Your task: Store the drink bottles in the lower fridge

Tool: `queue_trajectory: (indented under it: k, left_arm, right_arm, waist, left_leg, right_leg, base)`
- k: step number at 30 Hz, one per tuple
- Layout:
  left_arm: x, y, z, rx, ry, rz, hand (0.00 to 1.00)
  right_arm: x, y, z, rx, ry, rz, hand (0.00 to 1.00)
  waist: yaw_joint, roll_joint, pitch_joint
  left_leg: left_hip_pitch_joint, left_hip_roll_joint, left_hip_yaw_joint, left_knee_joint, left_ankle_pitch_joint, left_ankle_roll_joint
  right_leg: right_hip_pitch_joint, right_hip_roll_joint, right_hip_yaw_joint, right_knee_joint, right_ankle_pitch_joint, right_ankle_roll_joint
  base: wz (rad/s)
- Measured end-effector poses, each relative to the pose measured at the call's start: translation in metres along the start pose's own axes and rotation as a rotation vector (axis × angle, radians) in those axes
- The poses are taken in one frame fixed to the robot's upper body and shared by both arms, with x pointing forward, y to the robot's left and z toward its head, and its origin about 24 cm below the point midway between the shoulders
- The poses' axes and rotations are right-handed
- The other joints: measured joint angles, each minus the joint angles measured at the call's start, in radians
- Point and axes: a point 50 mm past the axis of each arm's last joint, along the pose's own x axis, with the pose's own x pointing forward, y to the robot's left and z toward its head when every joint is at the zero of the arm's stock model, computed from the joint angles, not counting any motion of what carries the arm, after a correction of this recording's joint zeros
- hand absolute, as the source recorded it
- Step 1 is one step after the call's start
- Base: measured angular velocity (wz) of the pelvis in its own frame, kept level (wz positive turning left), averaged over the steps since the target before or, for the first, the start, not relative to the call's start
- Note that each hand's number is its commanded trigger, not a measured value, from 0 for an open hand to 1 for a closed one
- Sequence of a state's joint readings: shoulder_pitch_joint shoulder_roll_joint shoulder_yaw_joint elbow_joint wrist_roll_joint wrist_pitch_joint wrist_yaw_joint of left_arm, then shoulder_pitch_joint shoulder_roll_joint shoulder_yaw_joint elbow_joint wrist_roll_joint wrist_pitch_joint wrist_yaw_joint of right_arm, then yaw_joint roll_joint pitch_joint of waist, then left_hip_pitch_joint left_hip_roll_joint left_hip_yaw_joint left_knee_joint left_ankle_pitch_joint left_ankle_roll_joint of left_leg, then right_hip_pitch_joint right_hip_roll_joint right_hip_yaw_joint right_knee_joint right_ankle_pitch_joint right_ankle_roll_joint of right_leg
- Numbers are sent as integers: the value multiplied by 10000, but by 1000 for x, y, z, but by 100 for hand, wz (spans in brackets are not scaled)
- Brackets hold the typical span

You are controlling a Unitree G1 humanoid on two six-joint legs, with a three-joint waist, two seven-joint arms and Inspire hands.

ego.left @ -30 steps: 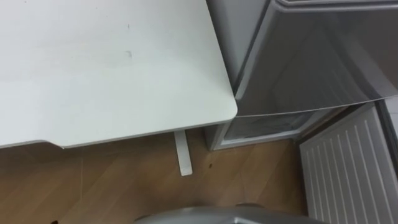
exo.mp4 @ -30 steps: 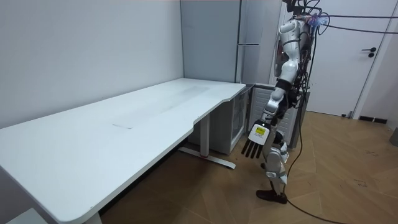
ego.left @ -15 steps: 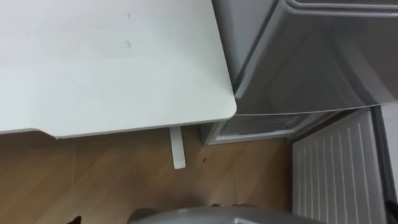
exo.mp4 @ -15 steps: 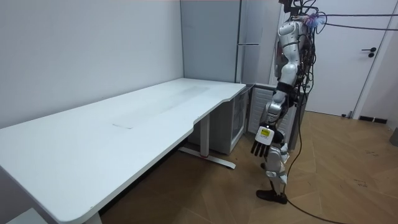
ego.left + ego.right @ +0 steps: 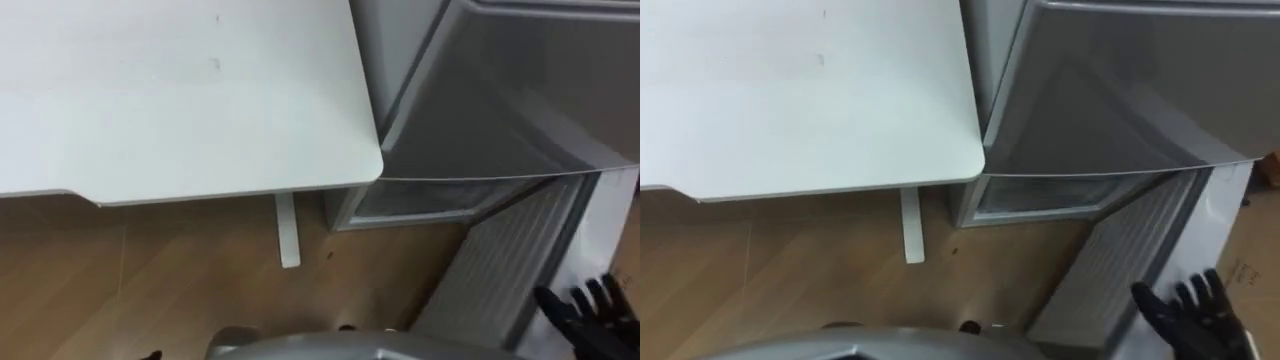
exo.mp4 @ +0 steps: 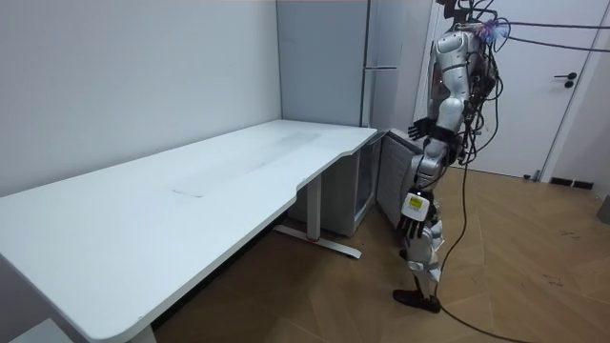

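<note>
Desk (image 5: 180,100) and fridge (image 5: 500,90) ahead: splayed, empty right hand (image 5: 585,312) just right of the open lower door (image 5: 500,270), probably closing it; next, push. Left hand (image 6: 412,208) hangs loose.

White desk (image 5: 180,90), fridge (image 5: 500,90), lower door (image 5: 500,270) ajar, right hand (image 5: 590,312) beside it

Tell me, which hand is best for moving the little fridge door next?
Probably the right hand: it is raised, fingers spread, right beside the lower fridge door. The left hand hangs down by the robot's leg.
</note>
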State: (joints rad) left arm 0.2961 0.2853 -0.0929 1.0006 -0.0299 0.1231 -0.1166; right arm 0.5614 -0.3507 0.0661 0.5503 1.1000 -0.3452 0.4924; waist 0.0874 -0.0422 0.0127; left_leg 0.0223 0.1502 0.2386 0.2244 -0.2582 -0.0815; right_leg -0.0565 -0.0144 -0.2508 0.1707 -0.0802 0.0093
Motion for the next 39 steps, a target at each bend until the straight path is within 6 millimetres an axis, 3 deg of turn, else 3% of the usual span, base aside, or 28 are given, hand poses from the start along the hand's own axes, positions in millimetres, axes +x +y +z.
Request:
queue_trajectory:
  k: [4, 5, 6, 7, 10, 12, 15, 16, 17, 20, 22, 26, 33, 39]
  left_arm:
    - [2, -5, 9, 24, -217, -122, 0]
    - [2, -6, 9, -73, -248, -138, 0]
    - [2, -10, 10, -288, -296, -187, 0]
    - [3, -13, 8, -332, -243, -264, 0]
    - [3, -14, 7, -436, -200, -293, 0]
    - [2, -14, 3, -570, -113, -268, 0]
    - [3, -13, 9, -558, -252, -242, 0]
    - [3, -12, 12, -464, -334, -218, 0]
    - [3, -11, 12, -381, -298, -136, 0]
    - [3, -9, 10, -407, -247, 31, 0]
    - [3, -12, 11, -465, -261, 86, 0]
    - [3, -15, 7, -878, -180, 175, 0]
    - [2, -12, 4, -1374, -159, 354, 0]
    - [1, -8, -4, -1845, 55, 646, 0]
  right_arm:
    - [52, 63, -10, 116, 1503, 4106, 0]
    - [56, 70, -12, 20, 1842, 4631, 0]
    - [58, 83, -20, -148, 2679, 5625, 0]
    - [57, 93, -28, -254, 3496, 6355, 0]
    - [54, 105, -38, -369, 4702, 7393, 0]
    - [53, 106, -39, -227, 4917, 7517, 0]
    - [55, 107, -37, -98, 5036, 7524, 0]
    - [55, 108, -38, -24, 5163, 7545, 0]
    - [55, 109, -38, 10, 5207, 7570, 0]
    - [53, 109, -38, 139, 5314, 7769, 0]
    - [52, 110, -40, 180, 5564, 8033, 0]
    - [49, 109, -44, 112, 5942, 8081, 0]
    - [42, 85, -55, -632, 6973, 7275, 0]
    - [35, 49, -59, -1094, 7683, 5652, 0]
  waist:
    - [157, 353, 65]
    - [237, 436, 54]
    - [405, 540, -6]
    - [512, 640, -15]
    - [543, 548, -28]
    - [546, 407, -71]
    - [530, 66, -13]
    - [526, -73, -88]
    - [515, -111, -94]
    - [520, -33, -79]
    - [547, 133, -33]
    - [567, 312, -74]
    - [522, 94, -165]
    - [391, -79, -121]
  left_leg:
    - [-147, -108, -532, -52, 206, 48]
    - [-138, -120, -560, -80, 244, 45]
    - [-140, -160, -683, -130, 269, 51]
    - [-144, -250, -807, -143, 341, 79]
    - [-173, -395, -806, -146, 428, 106]
    - [-85, -397, -805, -171, 427, 105]
    - [74, -393, -799, -198, 425, 103]
    - [87, -393, -786, -196, 420, 103]
    - [124, -393, -772, -195, 414, 102]
    - [257, -417, -751, -197, 322, 138]
    - [255, -411, -754, -230, 228, 190]
    - [251, -405, -769, -272, 227, 189]
    - [281, -416, -772, -179, 265, 178]
    - [423, -434, -806, -183, 263, 181]
  right_leg:
    - [37, -77, -299, 25, -317, -19]
    - [37, -95, -339, 51, -327, -64]
    - [65, -166, -535, 127, -355, -140]
    - [58, -284, -695, 292, -504, -94]
    - [83, -542, -1077, 568, -780, 21]
    - [204, -540, -1082, 502, -785, 29]
    - [451, -531, -1055, 467, -788, 35]
    - [480, -531, -1049, 465, -787, 36]
    - [505, -530, -1041, 463, -787, 37]
    - [711, -525, -1031, 310, -763, 86]
    - [734, -518, -1065, 307, -790, 160]
    - [739, -519, -1067, 348, -791, 160]
    - [790, -514, -1015, 315, -792, 156]
    - [990, -543, -1082, 268, -801, 170]
  base:
    - [33]
    - [35]
    - [41]
    - [48]
    - [48]
    - [6]
    - [6]
    - [8]
    - [-3]
    - [1]
    - [11]
    - [2]
    - [0]
    - [3]
